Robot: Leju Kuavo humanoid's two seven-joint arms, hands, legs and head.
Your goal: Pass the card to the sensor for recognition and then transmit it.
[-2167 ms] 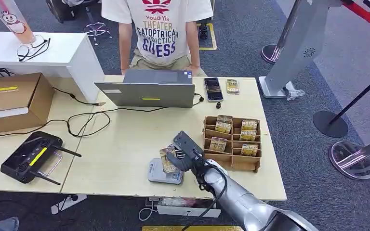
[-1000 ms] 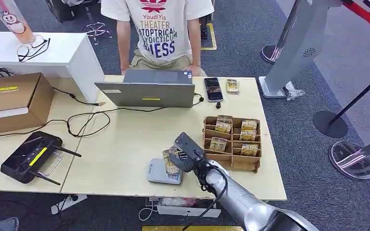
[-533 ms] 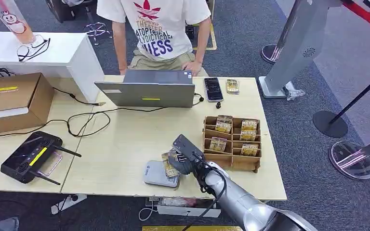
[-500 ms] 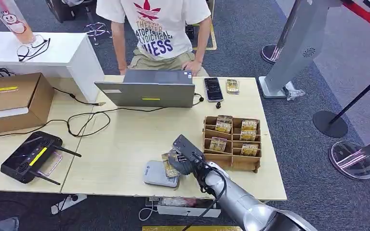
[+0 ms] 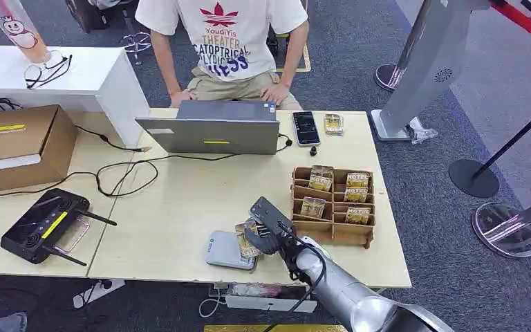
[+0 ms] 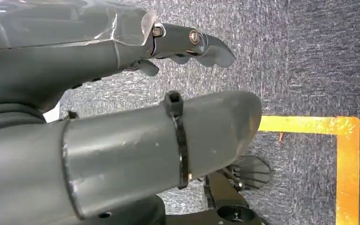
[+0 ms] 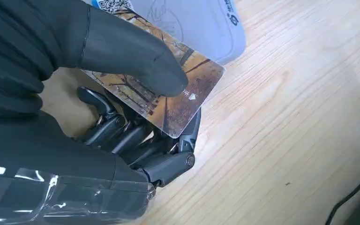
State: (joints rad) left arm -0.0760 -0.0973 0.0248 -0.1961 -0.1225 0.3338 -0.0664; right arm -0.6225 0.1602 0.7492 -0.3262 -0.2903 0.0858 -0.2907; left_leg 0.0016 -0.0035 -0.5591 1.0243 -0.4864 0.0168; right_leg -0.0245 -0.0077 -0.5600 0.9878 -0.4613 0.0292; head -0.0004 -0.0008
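My right hand [image 5: 268,229] reaches over the table's front edge and pinches a yellow-brown picture card [image 5: 247,240] between thumb and fingers. In the right wrist view the thumb [image 7: 131,51] presses on the card [image 7: 187,91], with the fingers beneath it. The card lies over the right end of the flat grey sensor pad [image 5: 222,250], whose pale blue-grey top [image 7: 201,23] shows just past the card. My left hand [image 6: 112,140] hangs over grey carpet, fingers loosely extended and holding nothing.
A cardboard rack [image 5: 332,205] with several more cards stands just right of my hand. A laptop [image 5: 211,129], phone [image 5: 305,128] and cables lie farther back; a person sits behind the table. A black remote controller [image 5: 41,225] rests at the left.
The sensor pad has slid left and turned slightly under the card. My right hand has shifted a little toward the table's front edge, still gripping the card. The person behind the laptop has leaned forward.
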